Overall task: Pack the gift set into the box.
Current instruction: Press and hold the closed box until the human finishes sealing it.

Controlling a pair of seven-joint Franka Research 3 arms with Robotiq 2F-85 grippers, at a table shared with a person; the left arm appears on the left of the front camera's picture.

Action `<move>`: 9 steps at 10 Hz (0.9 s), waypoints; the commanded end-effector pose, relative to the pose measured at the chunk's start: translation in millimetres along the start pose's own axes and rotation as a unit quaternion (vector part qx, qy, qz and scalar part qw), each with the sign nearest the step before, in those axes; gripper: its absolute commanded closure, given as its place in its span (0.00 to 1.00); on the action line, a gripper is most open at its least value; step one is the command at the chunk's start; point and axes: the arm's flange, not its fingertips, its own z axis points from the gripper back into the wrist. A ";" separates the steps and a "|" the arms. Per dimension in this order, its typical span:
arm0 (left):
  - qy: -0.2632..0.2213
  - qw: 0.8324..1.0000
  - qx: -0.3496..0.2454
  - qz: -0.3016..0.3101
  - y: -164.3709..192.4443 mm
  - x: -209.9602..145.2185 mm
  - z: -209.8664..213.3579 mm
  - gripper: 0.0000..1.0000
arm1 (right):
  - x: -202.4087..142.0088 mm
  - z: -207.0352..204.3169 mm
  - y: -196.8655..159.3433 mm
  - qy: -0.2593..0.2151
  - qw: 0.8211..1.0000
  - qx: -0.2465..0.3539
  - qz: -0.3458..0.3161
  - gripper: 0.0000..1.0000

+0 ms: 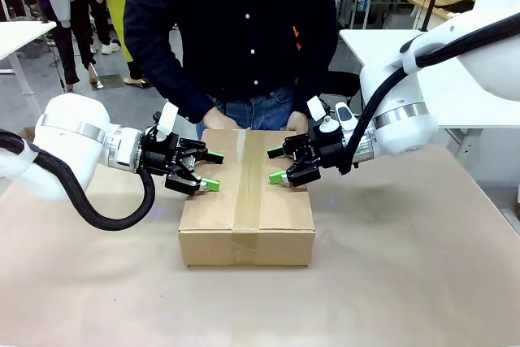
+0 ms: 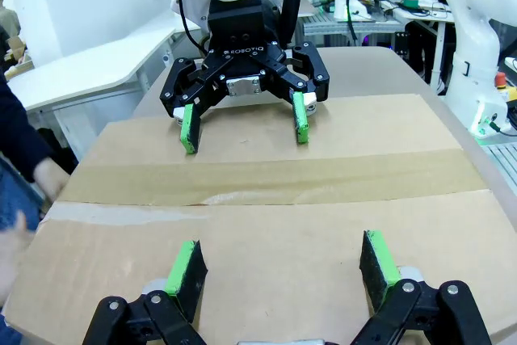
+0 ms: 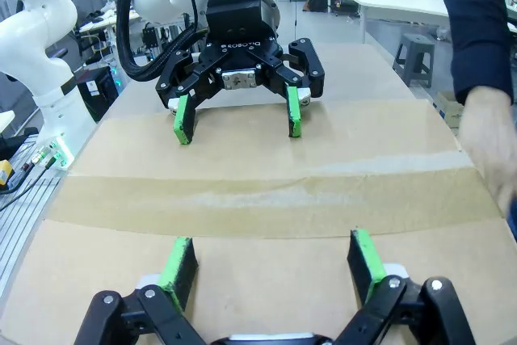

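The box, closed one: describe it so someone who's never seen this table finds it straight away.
On the tan-covered table, look to the middle, between the left gripper and the right gripper, in front of the person's hands. The box is the brown cardboard carton there, flaps shut. A strip of brown tape along its top seam marks it out.

Landmark: the box, shut, flaps taped along the middle.
Over the lid: the left gripper and right gripper face each other, jaws spread; the tape strip between them is bare.
Far edge of the box: the person's 2 hands rest there and block it.
Near side of the box: open brown table.
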 end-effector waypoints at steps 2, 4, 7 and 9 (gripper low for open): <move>0.001 1.000 -0.001 -0.003 -1.5 -2.7 -0.3 0.00 | -2.2 -1.5 3.1 0.001 1.000 -0.011 -0.004 0.00; -0.023 0.999 -0.032 -0.017 -12.7 18.2 19.5 0.00 | 8.5 -3.1 2.4 -0.017 0.998 0.053 0.008 0.00; -0.111 0.991 0.023 -0.072 -67.1 75.5 141.2 0.00 | 57.2 97.2 49.0 -0.122 0.991 0.019 0.060 0.00; -0.158 0.982 0.089 -0.053 -77.1 50.9 190.2 0.00 | 34.7 169.6 81.0 -0.211 0.974 -0.060 0.062 0.00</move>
